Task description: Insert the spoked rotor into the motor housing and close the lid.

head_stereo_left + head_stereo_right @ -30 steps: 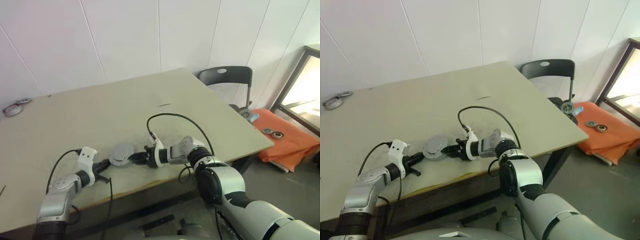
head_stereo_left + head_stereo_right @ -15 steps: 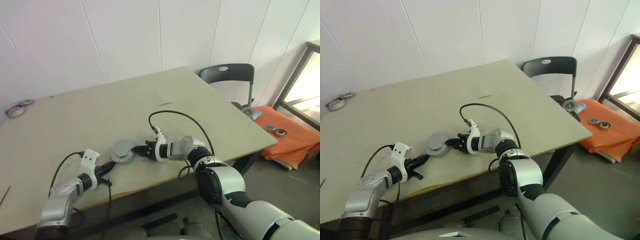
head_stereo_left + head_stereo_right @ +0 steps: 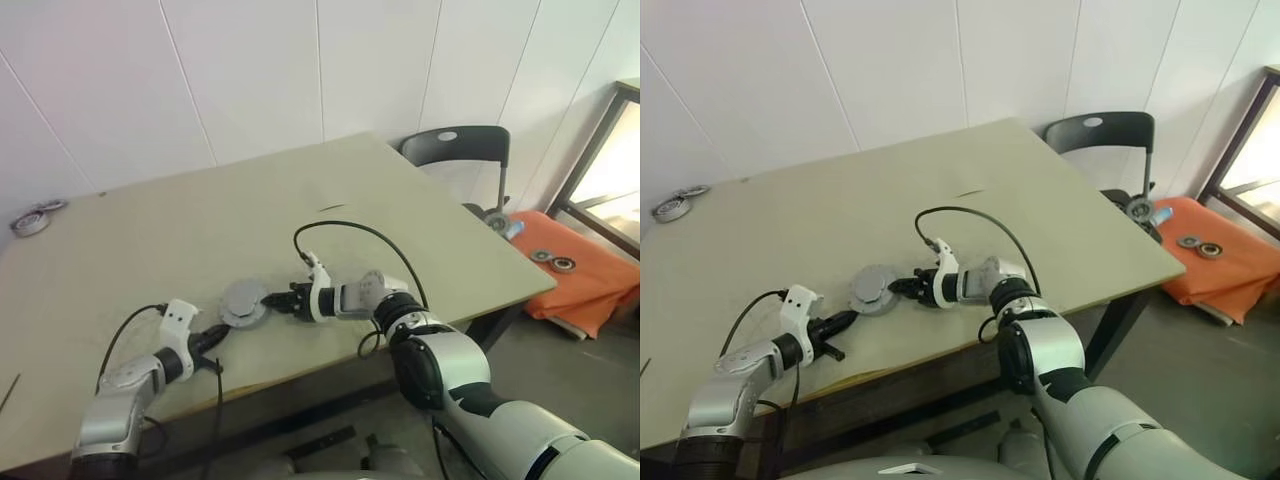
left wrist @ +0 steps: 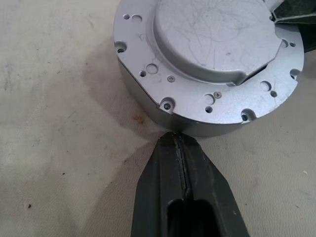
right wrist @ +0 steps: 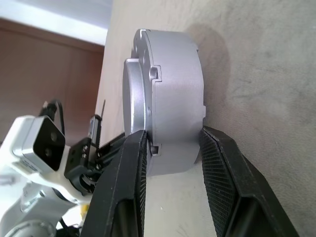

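The motor housing is a squat silver round part on the table, near its front edge. The lid sits flat on top of it. The spoked rotor is hidden. My right gripper reaches in from the right and is shut on the housing's rim. One finger lies on the lid side and the other on the base side, next to the table top. My left gripper is shut with nothing in it. Its tips rest at the foot of the housing's side wall.
The table's front edge runs just below both grippers. A black cable loops over the right wrist. Tape rolls lie at the table's far left corner. A dark chair and an orange cloth with round parts stand off to the right.
The whole picture has shifted a little. My right wrist has rolled slightly with the housing still in its grip. Both hands have moved a little.
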